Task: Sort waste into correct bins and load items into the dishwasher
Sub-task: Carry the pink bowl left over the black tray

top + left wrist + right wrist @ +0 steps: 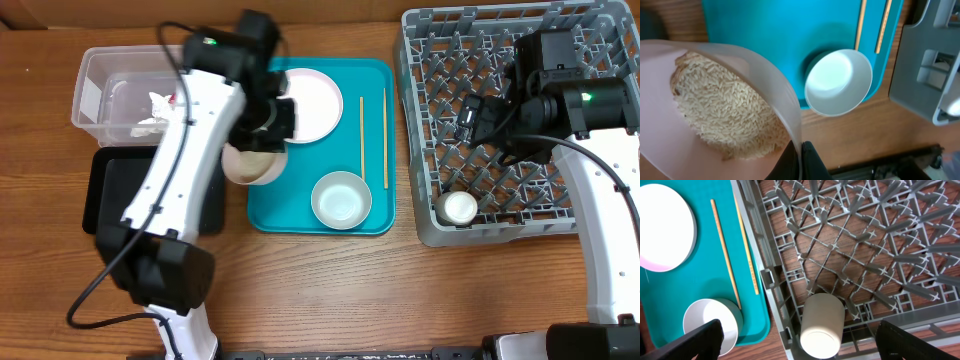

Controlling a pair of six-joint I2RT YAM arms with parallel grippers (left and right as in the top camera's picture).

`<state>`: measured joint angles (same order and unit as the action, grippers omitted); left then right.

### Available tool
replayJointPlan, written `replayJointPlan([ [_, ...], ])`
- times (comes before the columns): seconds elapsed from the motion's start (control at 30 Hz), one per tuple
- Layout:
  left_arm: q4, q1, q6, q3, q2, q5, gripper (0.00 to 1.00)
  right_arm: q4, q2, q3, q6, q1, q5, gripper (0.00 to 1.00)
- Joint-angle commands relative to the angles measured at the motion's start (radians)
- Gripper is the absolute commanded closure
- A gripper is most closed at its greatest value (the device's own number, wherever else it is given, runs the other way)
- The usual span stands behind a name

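Note:
My left gripper (801,160) is shut on the rim of a small bowl (250,163) that holds a heap of whitish rice grains (725,105). The bowl hangs tilted over the left edge of the teal tray (300,215). On the tray lie the round white plate (308,104), a second small bowl (341,199) and two chopsticks (362,135). My right gripper (800,340) stands open above the grey dish rack (500,228), over a small white cup (822,325) that stands in the rack's near left corner.
A clear tub (95,90) at the back left holds crumpled white paper (152,120) and a bit of red wrapper (173,99). A shallow black tray (110,185) lies in front of it, partly under my left arm.

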<state>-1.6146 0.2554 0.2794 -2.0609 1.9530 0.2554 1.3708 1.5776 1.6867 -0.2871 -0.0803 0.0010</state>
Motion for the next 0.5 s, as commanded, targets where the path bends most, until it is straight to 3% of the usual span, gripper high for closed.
replayJointPlan([
  [0.0,-0.036,-0.086,-0.132,-0.026,-0.067,0.099,0.96,-0.005,-0.008,0.019,0.004,-0.003,0.006,0.01],
  [0.27,-0.075,-0.35,-0.338,0.009,-0.156,0.284,0.96,-0.027,-0.008,0.019,0.004,-0.003,0.005,0.01],
  [0.47,-0.063,-0.509,-0.56,0.159,-0.156,0.502,0.96,-0.027,-0.008,0.019,0.003,-0.003,0.005,0.01],
])
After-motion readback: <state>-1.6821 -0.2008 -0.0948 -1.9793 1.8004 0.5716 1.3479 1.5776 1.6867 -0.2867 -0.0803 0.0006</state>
